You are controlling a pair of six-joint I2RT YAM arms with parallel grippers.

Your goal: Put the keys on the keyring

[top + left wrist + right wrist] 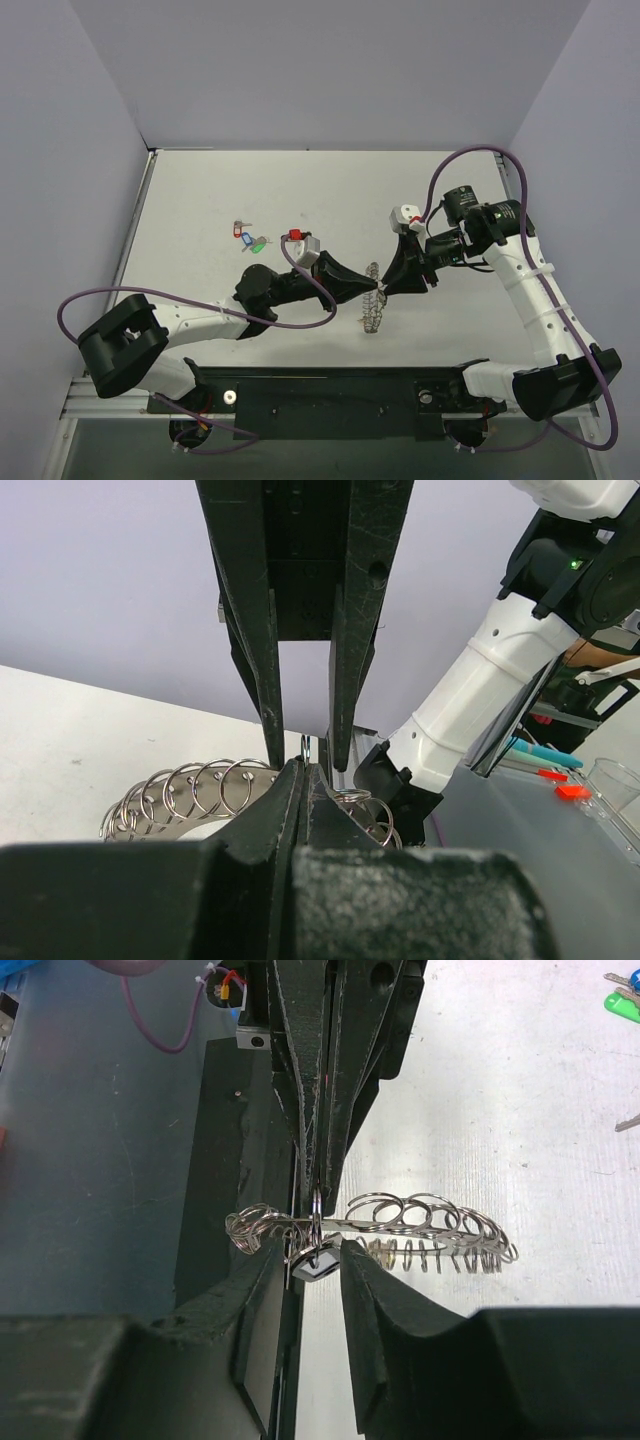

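Observation:
The keyring point(373, 305), a silver wire loop fringed with small rings, is held above the table between both grippers. My left gripper point(377, 289) is shut on one of its small rings; its closed tips point(303, 770) show in the left wrist view, with the rings point(190, 788) fanning left. My right gripper point(312, 1248) faces it, its jaws narrowly apart around a small silver key point(318, 1263) that hangs at the ring held by the left fingers point(322, 1140). The rest of the keyring point(430, 1222) extends to the front and back. Loose keys point(247, 238) with blue, red and green tags lie to the far left.
The black mounting plate point(320, 390) runs along the near table edge, just below the grippers. Purple cables loop around both arms. The green-tagged key point(622, 1002) shows at the right wrist view's top right. White walls close in the table on three sides.

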